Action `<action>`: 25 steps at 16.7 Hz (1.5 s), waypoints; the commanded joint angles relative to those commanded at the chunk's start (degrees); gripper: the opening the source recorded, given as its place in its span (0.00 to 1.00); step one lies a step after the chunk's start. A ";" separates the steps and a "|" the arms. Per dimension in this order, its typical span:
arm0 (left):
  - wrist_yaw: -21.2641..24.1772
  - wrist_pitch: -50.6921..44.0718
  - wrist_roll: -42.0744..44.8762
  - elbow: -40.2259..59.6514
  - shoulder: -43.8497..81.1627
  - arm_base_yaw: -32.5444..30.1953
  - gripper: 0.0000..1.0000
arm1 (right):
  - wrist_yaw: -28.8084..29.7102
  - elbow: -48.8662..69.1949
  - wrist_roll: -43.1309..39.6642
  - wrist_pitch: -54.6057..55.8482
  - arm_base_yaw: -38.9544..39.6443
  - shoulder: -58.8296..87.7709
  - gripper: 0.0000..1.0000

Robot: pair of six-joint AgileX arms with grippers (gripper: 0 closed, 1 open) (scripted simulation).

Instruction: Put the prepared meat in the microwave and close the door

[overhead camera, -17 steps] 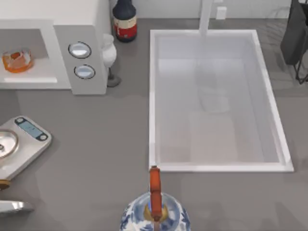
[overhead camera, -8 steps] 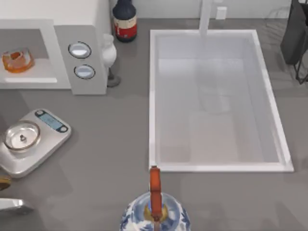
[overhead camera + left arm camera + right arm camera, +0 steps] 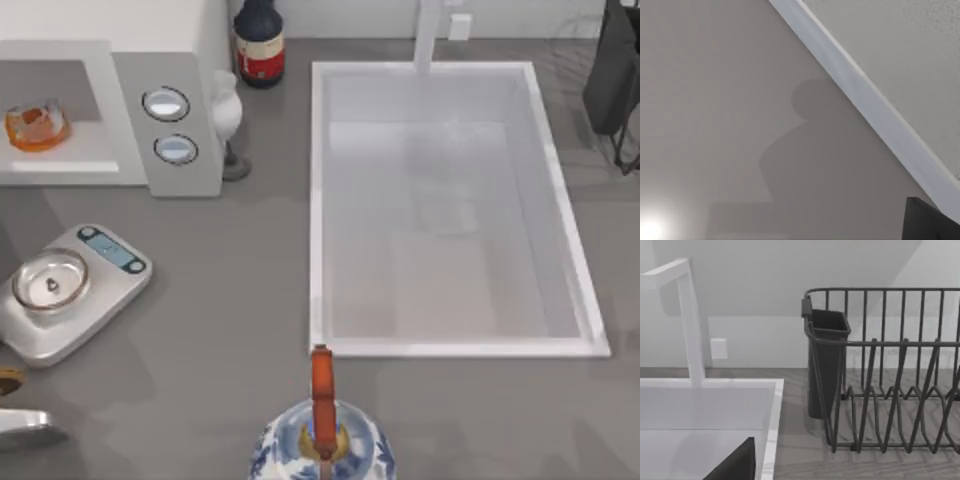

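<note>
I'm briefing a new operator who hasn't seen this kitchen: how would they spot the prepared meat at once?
Find the large white box-shaped microwave at the top view's far left, with two round silver dials. Inside its open cavity sits the prepared meat, a small orange clear-wrapped tray holding a reddish lump. It is the lone orange item there, unlike the steel-plated scale out on the counter.

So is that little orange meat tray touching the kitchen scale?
Apart. In the top view the prepared meat sits inside the microwave, while the scale lies on the counter below, grey countertop between them.
</note>
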 joint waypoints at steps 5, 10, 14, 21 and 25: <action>-3.63 0.38 -4.15 -1.34 -4.26 -5.32 0.00 | 0.00 0.00 0.00 0.00 0.00 0.00 1.00; -11.32 0.55 -12.73 -4.40 -9.65 -16.15 0.00 | 0.00 0.00 0.00 0.00 0.00 0.00 1.00; -17.53 0.43 -18.75 -6.44 -11.51 -24.63 0.00 | 0.00 0.00 0.00 0.00 0.00 0.00 1.00; -19.81 0.33 -20.92 -6.96 -11.46 -28.17 0.00 | 0.00 0.00 0.00 0.00 0.00 0.00 1.00; -19.69 1.38 -20.88 -5.99 -10.48 -27.29 0.00 | 0.00 0.00 0.00 0.00 0.00 0.00 1.00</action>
